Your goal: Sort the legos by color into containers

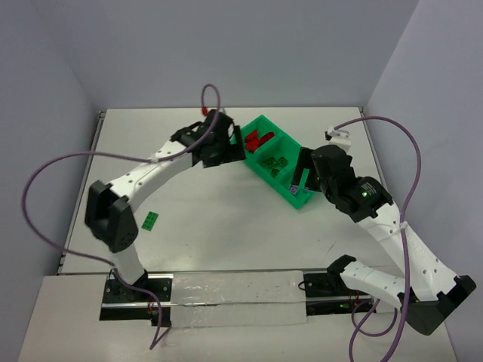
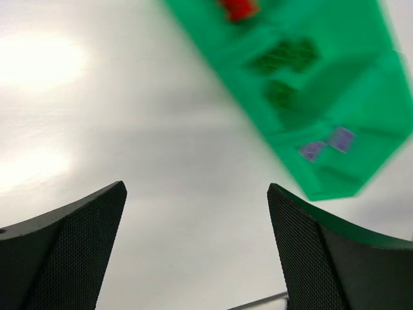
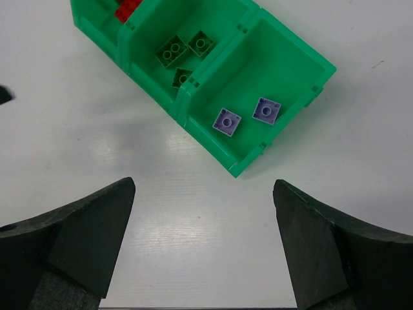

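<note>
The green tray of containers [image 1: 266, 121] lies slanted at the table's back middle. Red legos [image 1: 259, 139] lie in its far compartment, dark green legos [image 1: 273, 161] in the middle one, and two light purple legos [image 3: 227, 121] in the near one. One green lego [image 1: 152, 219] lies alone on the table at the left. My left gripper [image 1: 226, 147] hangs open just left of the tray, over bare table, nothing between its fingers [image 2: 195, 188]. My right gripper [image 1: 300, 173] stands open above the table beside the tray's purple end, also empty [image 3: 203, 186].
Purple cables [image 1: 53, 170] loop out from both arms, the left one far over the table's left side. Grey walls close in the table at the back and both sides. A rail with a clear sheet [image 1: 234, 296] runs along the near edge.
</note>
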{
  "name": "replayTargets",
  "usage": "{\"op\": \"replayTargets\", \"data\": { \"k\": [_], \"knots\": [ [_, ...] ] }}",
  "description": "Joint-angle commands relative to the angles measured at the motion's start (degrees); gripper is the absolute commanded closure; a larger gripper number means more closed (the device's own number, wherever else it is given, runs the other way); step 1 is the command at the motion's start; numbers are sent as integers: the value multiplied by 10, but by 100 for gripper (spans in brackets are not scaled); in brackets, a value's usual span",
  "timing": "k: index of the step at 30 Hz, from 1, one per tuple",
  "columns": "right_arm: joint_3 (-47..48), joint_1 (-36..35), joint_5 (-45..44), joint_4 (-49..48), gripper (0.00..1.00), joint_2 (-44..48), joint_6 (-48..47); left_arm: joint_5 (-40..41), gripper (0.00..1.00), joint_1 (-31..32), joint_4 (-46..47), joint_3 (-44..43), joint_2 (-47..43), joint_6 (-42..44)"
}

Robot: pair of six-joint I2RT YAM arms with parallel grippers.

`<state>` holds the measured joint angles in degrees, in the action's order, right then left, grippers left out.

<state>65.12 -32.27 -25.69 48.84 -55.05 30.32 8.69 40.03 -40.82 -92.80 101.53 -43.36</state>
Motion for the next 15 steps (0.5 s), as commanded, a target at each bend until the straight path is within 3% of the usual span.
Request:
{"op": "replayTargets", "data": {
  "k": [1, 5, 9, 15],
  "knots": [
    [-10, -2, 6, -31, 5, -8, -5, 102, 1, -69, -56, 182, -131, -66],
    [-16, -3, 18, -48, 5, -12, -8, 120, 1, -152, -74, 320, -221, -102],
    [-15, -3, 25, -55, 5, -15, -11, 130, 1, -214, -85, 367, -240, -133],
    [-15, -3, 23, -50, 5, -14, -15, 129, 1, -267, -25, 412, -219, -125]
  ]
}}
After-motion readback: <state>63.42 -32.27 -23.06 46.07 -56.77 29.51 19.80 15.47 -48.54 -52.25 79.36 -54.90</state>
